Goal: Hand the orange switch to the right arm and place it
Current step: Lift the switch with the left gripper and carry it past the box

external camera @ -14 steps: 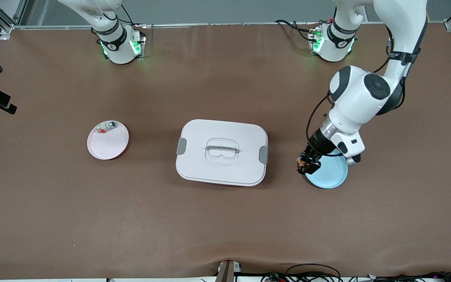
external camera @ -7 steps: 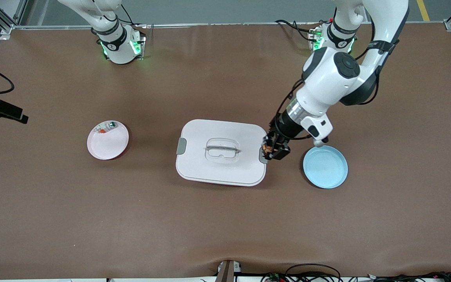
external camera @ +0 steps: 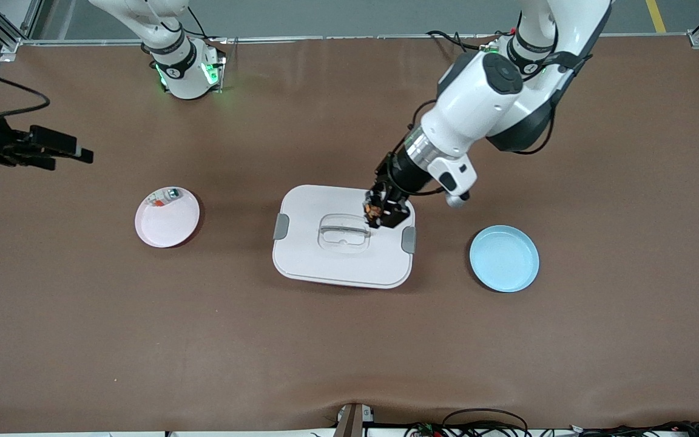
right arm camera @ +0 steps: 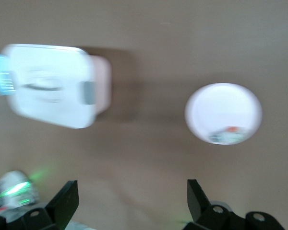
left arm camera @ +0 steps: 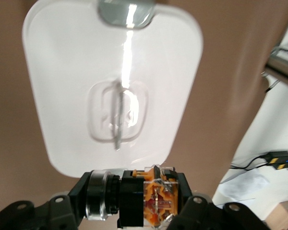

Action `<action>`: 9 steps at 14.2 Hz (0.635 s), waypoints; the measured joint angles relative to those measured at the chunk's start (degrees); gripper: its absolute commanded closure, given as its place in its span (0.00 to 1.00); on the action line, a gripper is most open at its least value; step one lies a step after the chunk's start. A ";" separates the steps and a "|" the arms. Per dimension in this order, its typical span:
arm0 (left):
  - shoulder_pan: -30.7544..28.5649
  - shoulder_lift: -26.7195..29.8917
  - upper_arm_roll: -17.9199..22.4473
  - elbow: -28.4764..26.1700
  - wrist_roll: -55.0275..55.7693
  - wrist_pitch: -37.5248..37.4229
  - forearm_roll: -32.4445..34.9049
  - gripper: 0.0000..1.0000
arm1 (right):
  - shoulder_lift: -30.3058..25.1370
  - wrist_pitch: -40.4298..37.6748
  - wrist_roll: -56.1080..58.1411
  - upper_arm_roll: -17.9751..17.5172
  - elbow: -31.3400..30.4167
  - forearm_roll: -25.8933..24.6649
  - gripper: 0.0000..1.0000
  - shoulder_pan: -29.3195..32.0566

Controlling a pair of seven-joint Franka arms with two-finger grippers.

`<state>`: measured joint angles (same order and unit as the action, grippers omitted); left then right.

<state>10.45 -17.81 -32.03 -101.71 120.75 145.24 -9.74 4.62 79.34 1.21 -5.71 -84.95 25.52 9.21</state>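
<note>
Orange switch (left arm camera: pixel 156 199) — inside left gripper (external camera: pixel 384 213) (over box lid (external camera: pixel 325 261))

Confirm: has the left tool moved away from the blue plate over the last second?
Yes. The left tool, shut on the orange switch, left the blue plate and now hangs over the white lidded box.

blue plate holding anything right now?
No, the blue plate is bare; the orange switch is in the left gripper over the white lidded box.
</note>
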 measured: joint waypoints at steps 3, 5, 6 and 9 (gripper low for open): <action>3.87 -0.05 -0.17 1.81 4.67 -0.95 -0.02 0.65 | -4.69 2.30 0.00 -0.41 -4.80 8.20 0.00 -0.33; 5.46 -0.03 -0.70 4.57 7.14 -2.90 -0.17 0.65 | -7.37 3.93 -0.12 -0.56 -7.59 10.61 0.00 -1.53; 5.63 -0.01 -1.35 6.19 7.67 -4.66 -1.00 0.65 | -8.97 5.75 -0.43 -0.64 -9.98 11.95 0.00 -2.23; 5.65 0.01 -3.30 9.75 7.68 -10.02 -4.95 0.65 | -15.10 11.50 -0.57 -0.71 -20.28 18.66 0.00 -3.09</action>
<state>16.10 -17.80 -35.33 -91.96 128.43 135.22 -14.69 -10.49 90.84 0.63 -6.41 -105.23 44.18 6.12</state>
